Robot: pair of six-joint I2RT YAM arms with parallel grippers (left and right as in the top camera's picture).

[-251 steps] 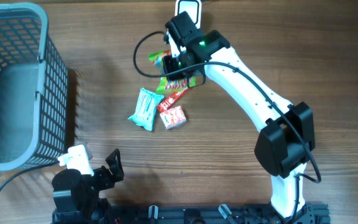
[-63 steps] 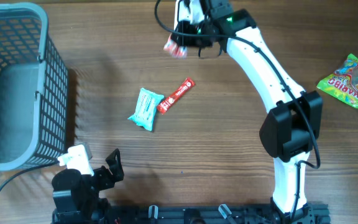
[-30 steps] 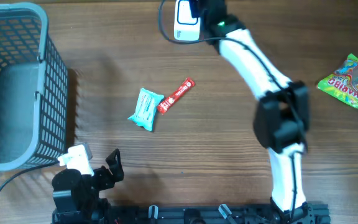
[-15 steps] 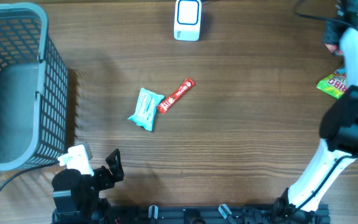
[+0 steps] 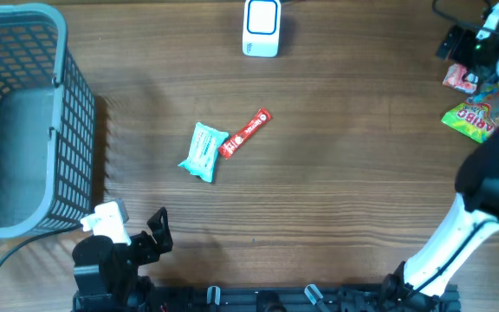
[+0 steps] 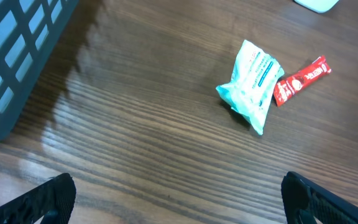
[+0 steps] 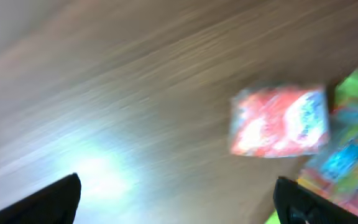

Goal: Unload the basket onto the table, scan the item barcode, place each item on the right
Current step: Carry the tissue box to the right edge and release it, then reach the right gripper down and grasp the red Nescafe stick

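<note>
A small red and white snack packet point(image 5: 459, 79) lies loose on the table at the far right, next to a green gummy bag point(image 5: 473, 118). My right gripper point(image 5: 458, 52) is moving fast, well above the table, open and empty. In the blurred right wrist view the red packet point(image 7: 278, 122) lies ahead of the open right gripper point(image 7: 176, 206), beside the green bag point(image 7: 348, 148). The white barcode scanner point(image 5: 261, 26) stands at the back centre. My left gripper point(image 5: 143, 236) rests open at the front left, and the left wrist view shows this gripper point(image 6: 179, 200) empty over bare wood.
A teal packet point(image 5: 204, 151) and a red stick packet point(image 5: 246, 132) lie together mid-table; in the left wrist view the teal packet point(image 6: 253, 84) and red stick point(image 6: 300, 81) lie ahead. A blue-grey mesh basket point(image 5: 24, 121) stands at the left edge.
My right arm swung from the scanner to the far right. Its jaws opened and the red packet now lies beside the green bag. The left arm has not moved.
</note>
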